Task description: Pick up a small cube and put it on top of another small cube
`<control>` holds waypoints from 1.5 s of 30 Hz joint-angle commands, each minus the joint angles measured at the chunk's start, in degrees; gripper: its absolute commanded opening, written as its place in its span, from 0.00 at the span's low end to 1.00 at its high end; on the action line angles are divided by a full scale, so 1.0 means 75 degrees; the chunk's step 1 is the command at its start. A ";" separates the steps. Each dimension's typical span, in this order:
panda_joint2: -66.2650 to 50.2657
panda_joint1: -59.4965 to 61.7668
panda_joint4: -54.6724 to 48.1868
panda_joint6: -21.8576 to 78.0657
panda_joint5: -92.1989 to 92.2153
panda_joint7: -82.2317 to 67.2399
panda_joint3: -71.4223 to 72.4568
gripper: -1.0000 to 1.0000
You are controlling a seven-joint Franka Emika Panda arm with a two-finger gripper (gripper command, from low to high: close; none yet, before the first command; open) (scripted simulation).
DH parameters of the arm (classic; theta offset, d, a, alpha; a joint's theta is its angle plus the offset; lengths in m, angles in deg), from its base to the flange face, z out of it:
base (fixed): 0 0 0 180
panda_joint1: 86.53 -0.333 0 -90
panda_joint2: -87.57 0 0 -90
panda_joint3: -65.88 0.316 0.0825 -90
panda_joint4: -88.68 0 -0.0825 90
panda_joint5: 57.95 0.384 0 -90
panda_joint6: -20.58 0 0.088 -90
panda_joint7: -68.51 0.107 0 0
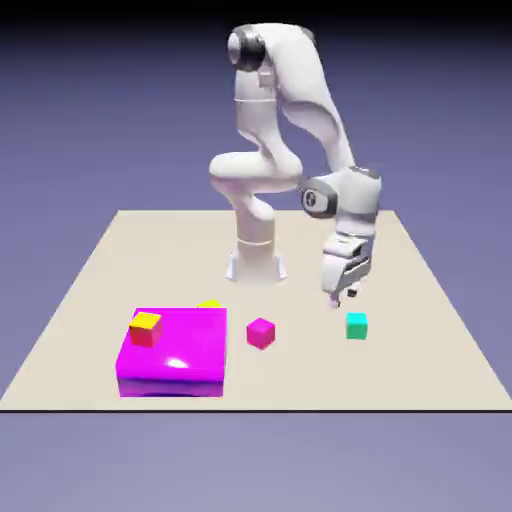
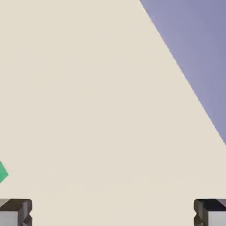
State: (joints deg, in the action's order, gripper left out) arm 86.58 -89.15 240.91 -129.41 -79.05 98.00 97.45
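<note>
The small teal cube sits on the table toward the exterior view's right. My gripper hangs just above the table, slightly behind and to the left of it, not touching. In the hand view only a teal corner of the small cube pokes in at the left edge. The two grey fingertips stand far apart at the bottom corners, and my gripper is open with bare table between them. A small magenta cube rests left of the teal one.
A large flat magenta block lies at the front left, with a yellow-topped red cube on top by its left edge and a bit of yellow behind it. The table edge runs diagonally across the hand view.
</note>
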 commanded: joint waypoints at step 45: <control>-0.0430 0.3259 -0.2870 0.3362 0.3792 0.6762 -0.4246 0.00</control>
State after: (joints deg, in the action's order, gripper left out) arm 83.35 -63.71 219.39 -104.24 -50.44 148.61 65.62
